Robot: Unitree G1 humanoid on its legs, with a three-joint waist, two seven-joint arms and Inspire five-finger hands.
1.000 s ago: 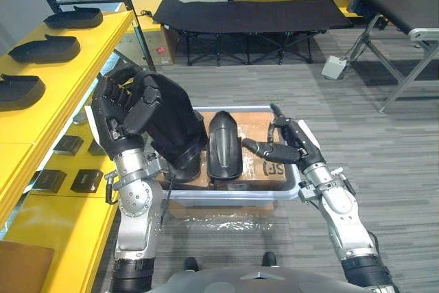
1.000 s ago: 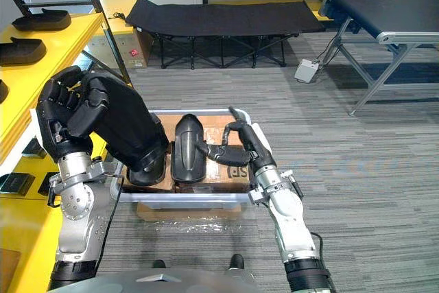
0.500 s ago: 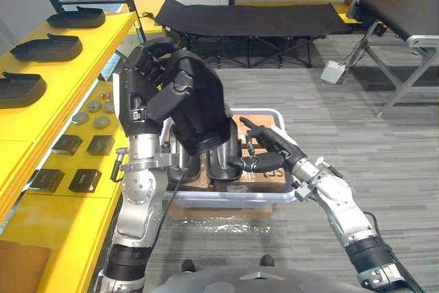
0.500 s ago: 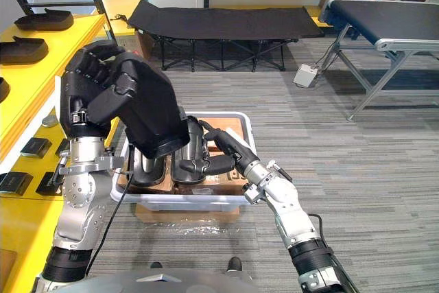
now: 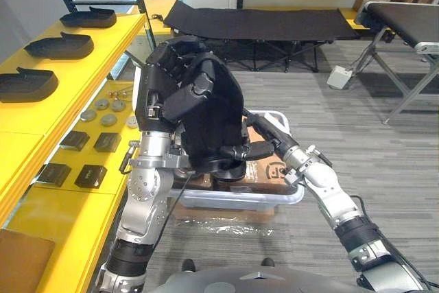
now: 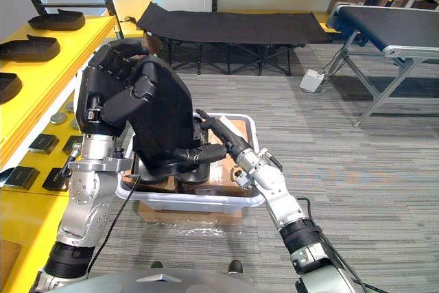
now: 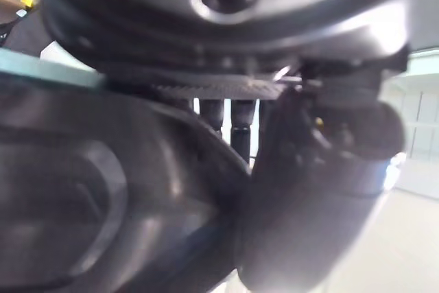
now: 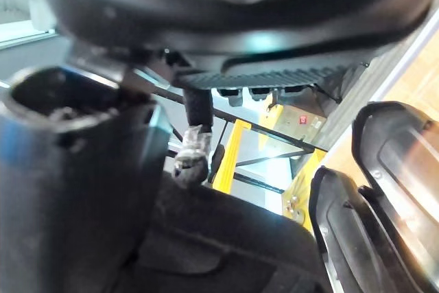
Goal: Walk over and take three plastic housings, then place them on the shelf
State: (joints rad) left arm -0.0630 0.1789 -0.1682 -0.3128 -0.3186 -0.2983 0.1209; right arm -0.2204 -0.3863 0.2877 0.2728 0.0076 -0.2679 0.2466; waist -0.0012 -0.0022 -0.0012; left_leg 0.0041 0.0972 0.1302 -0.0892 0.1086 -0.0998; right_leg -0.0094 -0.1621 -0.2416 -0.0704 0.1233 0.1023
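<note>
Grey carpet runs back to a black cot, and a yellow shelf stands to the left of the bin, which rests on a cardboard box. 3 shelf housings already lie on the shelf's top level, well apart from the bin.

Over the last second the left hand has raised a black plastic housing a little higher over the bin, fingers curled tight round the housing's upper end. The right hand has come in from the bin's right side and now reaches over the bin to the housing's lower end. I cannot tell whether its fingers close on that housing or on another dark shape beneath it.

By my reading, 1 housing is secured and free of the bin; the right hand's grip on its lower end comes next.
</note>
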